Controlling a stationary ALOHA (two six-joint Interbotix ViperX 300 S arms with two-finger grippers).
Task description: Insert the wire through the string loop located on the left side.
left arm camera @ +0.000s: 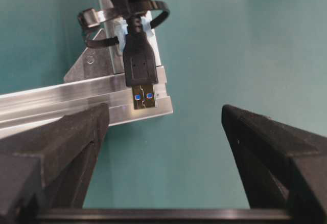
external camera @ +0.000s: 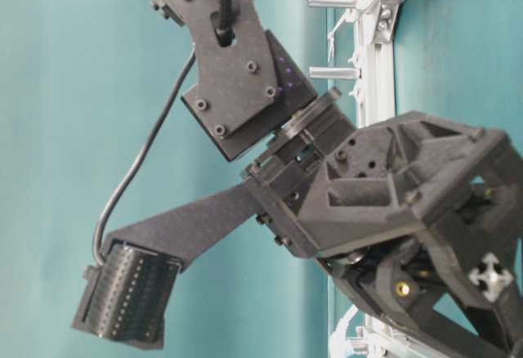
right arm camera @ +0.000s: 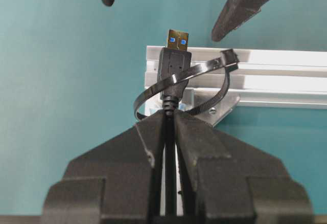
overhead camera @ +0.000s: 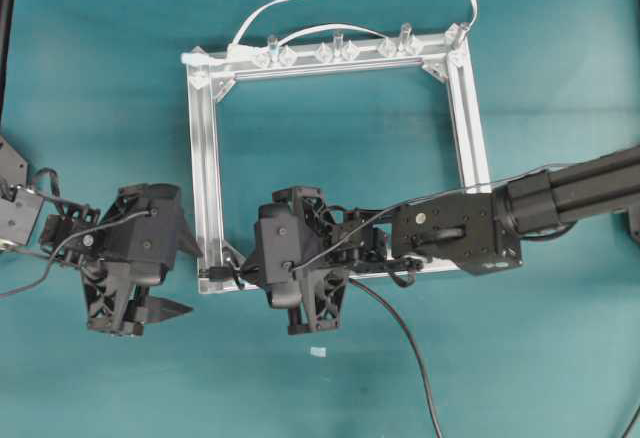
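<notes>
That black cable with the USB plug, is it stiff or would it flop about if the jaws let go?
Probably both. The wire trails off in a loose curve across the table, so its length looks floppy. The plug pokes straight through the string loop just beyond the right gripper, so that short end likely holds rigid. Released, it might sag or slip back out.

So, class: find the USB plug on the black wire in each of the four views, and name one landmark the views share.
Overhead: hidden near the frame's lower-left corner.
Table-level: not visible.
Left wrist: USB plug, upper centre.
Right wrist: upper centre, through the string loop.
Shared landmark: aluminium frame.
</notes>
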